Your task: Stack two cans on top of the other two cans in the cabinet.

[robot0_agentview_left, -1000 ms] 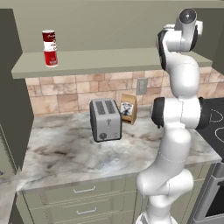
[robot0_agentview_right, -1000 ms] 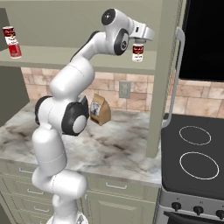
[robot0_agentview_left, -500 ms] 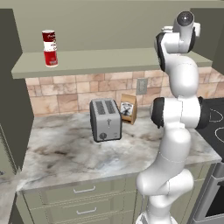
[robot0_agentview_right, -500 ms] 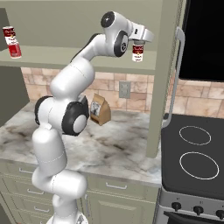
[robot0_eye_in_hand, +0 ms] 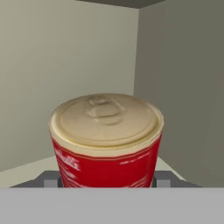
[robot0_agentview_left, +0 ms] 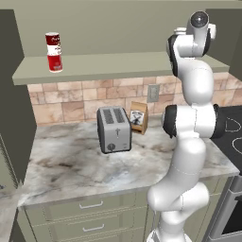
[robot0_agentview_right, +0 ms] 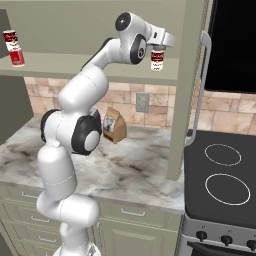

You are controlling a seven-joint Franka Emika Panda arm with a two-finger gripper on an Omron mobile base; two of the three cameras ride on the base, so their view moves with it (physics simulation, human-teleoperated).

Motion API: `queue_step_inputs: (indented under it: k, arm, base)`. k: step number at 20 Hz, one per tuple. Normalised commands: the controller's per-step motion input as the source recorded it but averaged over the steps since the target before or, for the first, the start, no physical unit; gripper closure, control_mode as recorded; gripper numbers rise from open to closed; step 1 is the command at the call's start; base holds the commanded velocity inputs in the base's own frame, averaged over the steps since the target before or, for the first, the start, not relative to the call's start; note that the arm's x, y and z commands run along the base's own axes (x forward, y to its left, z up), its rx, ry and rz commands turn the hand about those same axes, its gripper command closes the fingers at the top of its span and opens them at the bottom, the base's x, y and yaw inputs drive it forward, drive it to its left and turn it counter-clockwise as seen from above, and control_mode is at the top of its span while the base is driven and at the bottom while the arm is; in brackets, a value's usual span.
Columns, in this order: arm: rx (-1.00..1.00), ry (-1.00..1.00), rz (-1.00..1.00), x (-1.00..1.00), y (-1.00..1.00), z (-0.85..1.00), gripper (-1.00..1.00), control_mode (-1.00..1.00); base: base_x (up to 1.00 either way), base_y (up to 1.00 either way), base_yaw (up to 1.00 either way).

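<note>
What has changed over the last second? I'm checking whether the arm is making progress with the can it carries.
Very little. The gripper stays shut on the can, held on top of another can on the cabinet shelf at its right end, perhaps shifted slightly. The stacked cans at the left end, the toaster and the brown bag stayed put.

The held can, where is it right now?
In the right base view, the can sits in the jaws at the cabinet shelf's right end, near its side panel.

No legible text or labels
</note>
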Motion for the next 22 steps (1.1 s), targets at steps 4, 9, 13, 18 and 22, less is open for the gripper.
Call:
queue_step_inputs:
  k: [4,9,13,18,22]
  arm:
    - [0.0,0.0,0.0,-0.01,0.0,0.0,1.0,-1.0]
    - [0.0,0.0,0.0,0.0,0.01,0.0,1.0,-1.0]
    - [0.0,0.0,0.0,0.0,0.02,0.0,1.0,-1.0]
    - [0.0,0.0,0.0,0.0,0.0,-0.02,1.0,-1.0]
    - [0.0,0.0,0.0,0.0,0.0,-0.12,1.0,-1.0]
  base:
    - [0.0,0.0,0.0]
    - [0.0,0.0,0.0]
    - [0.0,0.0,0.0]
    - [0.0,0.0,0.0]
    - [0.0,0.0,0.0]
